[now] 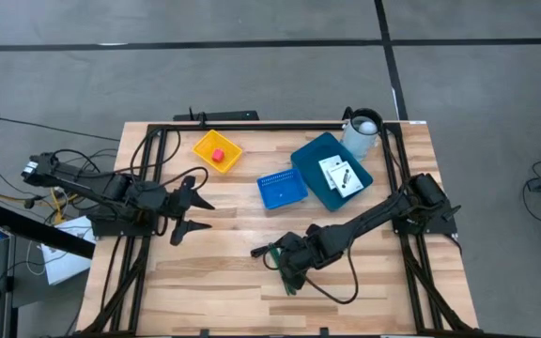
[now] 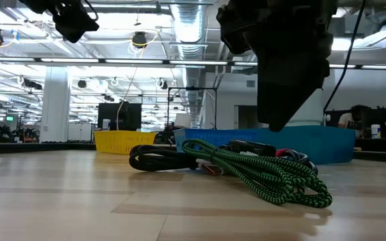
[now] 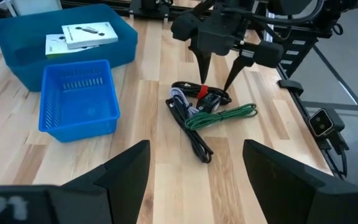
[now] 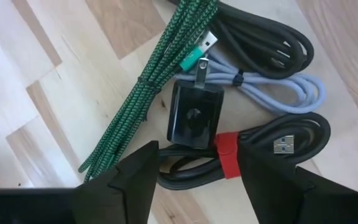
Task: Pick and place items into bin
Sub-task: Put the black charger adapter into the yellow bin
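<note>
A bundle of cords (image 3: 202,111) lies on the wooden table near its front middle. It holds a black-and-green braided cord (image 4: 148,87), a black plug block (image 4: 194,115), a pale grey cable (image 4: 278,87) and a black cable with a red tie (image 4: 227,155). My right gripper (image 3: 217,84) hangs open just above the bundle, pointing steeply down, a finger on each side of the plug block and touching nothing. My left gripper (image 1: 200,211) waits open at the table's left. Two white cards (image 1: 341,176) lie in the dark blue bin (image 1: 310,160). A red block (image 1: 218,155) sits in the yellow tray (image 1: 205,143).
A light blue basket (image 1: 282,189) stands between the yellow tray and the dark blue bin. A white cup (image 1: 363,132) stands at the far right corner. Bare wood lies left of and in front of the cord bundle (image 2: 260,171).
</note>
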`<state>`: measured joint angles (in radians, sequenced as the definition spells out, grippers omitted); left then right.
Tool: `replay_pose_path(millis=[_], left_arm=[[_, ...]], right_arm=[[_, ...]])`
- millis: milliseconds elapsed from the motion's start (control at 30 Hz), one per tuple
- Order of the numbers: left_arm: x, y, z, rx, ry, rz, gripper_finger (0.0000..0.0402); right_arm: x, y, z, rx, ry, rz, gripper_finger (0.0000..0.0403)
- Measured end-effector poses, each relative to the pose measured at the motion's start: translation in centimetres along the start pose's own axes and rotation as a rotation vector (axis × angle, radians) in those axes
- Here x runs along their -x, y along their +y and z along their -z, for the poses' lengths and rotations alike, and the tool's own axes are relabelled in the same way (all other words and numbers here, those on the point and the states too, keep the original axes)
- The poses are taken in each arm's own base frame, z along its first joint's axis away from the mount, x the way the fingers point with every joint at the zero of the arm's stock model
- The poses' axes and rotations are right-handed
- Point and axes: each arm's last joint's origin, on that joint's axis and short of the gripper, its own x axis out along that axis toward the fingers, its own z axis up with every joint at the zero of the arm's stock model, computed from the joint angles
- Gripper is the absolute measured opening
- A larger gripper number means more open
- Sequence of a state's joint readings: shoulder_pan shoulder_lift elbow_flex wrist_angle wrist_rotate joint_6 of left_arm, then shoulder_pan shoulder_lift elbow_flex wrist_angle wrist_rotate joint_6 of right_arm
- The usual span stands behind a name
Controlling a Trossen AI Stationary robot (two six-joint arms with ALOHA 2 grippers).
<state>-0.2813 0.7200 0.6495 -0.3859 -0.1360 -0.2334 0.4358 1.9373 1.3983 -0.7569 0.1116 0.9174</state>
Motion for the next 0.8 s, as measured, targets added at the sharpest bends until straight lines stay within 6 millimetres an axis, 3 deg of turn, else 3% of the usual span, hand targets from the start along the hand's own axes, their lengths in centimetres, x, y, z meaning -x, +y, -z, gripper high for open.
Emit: replay_pose_path(millis=[200,467,800], left_arm=[[0.0,0.0,0.0,0.014,0.0,0.0,0.0245],[0.0,0.0,0.0,0.014,0.0,0.0,0.0245],[0.0,0.0,0.0,0.014,0.0,-0.001,0.0245]], right_arm=[[0.0,0.0,0.0,0.017,-0.003,-0.001,0.0243],[0.0,0.0,-0.2,0.025,-0.021,0.009,0.0241],[-2.6,0.0,-0.4,0.038,0.028,-0.002,0.024]])
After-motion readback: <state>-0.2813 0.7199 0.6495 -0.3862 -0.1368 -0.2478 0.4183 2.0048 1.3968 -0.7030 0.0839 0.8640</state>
